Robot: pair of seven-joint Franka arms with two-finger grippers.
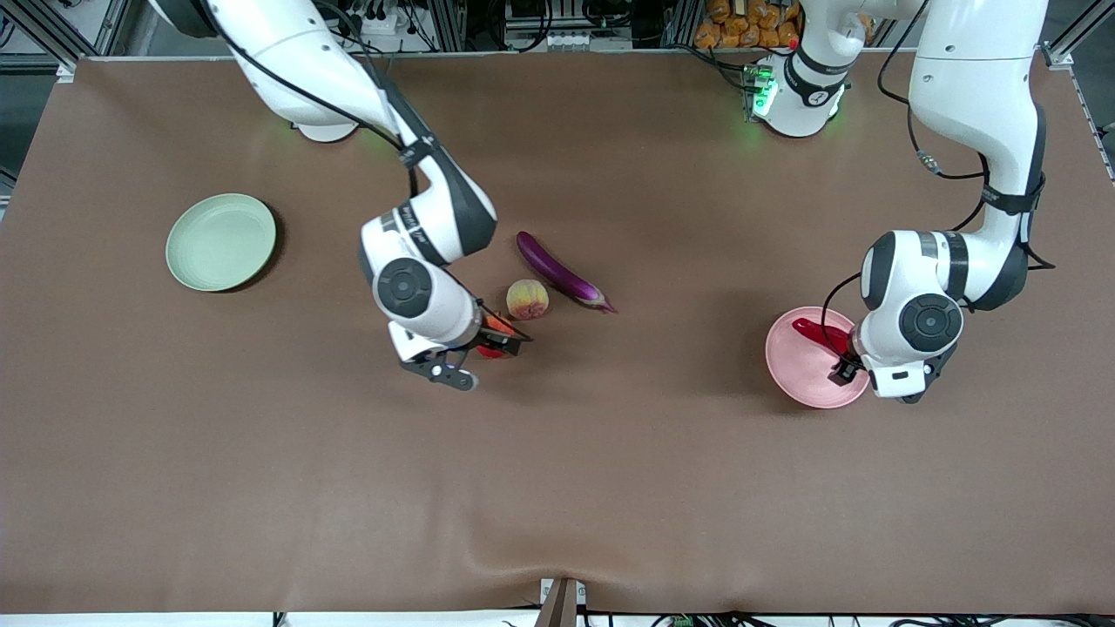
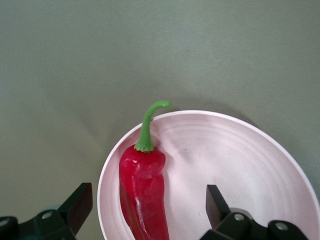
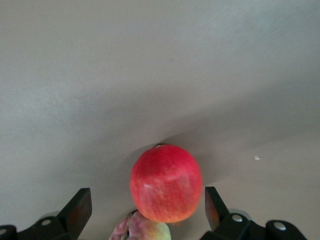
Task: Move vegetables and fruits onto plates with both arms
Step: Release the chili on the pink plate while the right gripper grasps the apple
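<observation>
Plates sit near opposite ends of your brown counter [image 1: 261, 488]. The pale pink plate [image 1: 797, 370], toward the left arm's end, holds the red chili pepper [image 2: 142, 192], lying against the rim with its green stem arching over the edge. Your left gripper [image 2: 149, 210] hovers over it, jaws wide apart, gripping nothing. The pale green plate [image 1: 220, 241], toward the right arm's end, holds nothing. Mid-counter, your right gripper [image 3: 148, 212] straddles the apple [image 3: 166, 183], jaws spread, not touching it. The peach [image 1: 527, 300] lies just beside, the eggplant [image 1: 560, 273] close by it.
</observation>
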